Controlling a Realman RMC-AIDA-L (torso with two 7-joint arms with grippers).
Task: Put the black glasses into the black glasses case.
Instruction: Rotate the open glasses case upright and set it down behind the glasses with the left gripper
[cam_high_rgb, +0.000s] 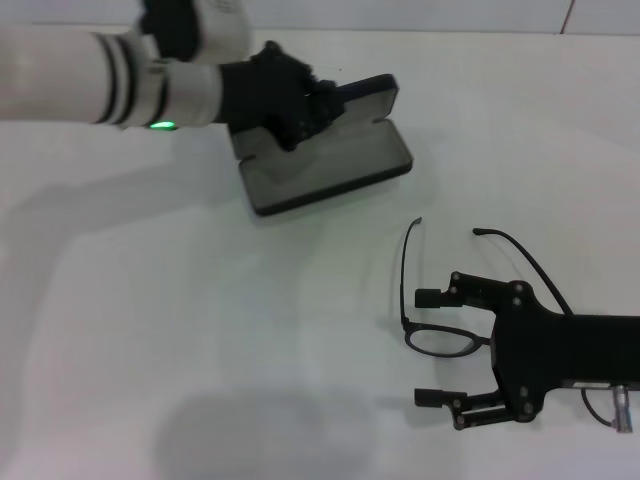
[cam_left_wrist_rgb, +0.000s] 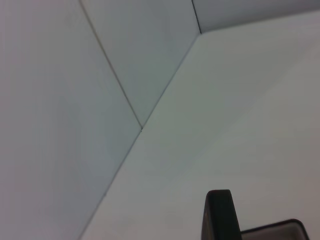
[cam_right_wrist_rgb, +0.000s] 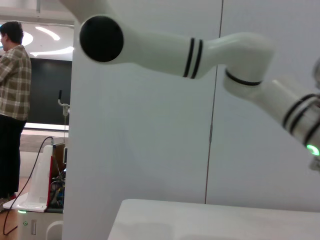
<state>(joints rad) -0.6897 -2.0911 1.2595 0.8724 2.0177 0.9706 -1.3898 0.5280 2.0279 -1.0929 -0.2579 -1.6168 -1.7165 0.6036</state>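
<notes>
The black glasses case (cam_high_rgb: 330, 165) lies open at the back middle of the white table, its lid (cam_high_rgb: 365, 95) raised. My left gripper (cam_high_rgb: 300, 105) is at the lid and shut on it; the left wrist view shows one black finger (cam_left_wrist_rgb: 219, 216) and a corner of the case (cam_left_wrist_rgb: 280, 231). The black glasses (cam_high_rgb: 440, 338) lie at the front right, temple arms pointing away from me. My right gripper (cam_high_rgb: 428, 347) is open, low over the table, with one lens below its fingertips. The other lens is mostly hidden under the gripper's body.
The white table (cam_high_rgb: 180, 330) runs to a pale wall at the back. The right wrist view shows my left arm (cam_right_wrist_rgb: 200, 50) against the wall and a person (cam_right_wrist_rgb: 12, 100) standing far off beside the table.
</notes>
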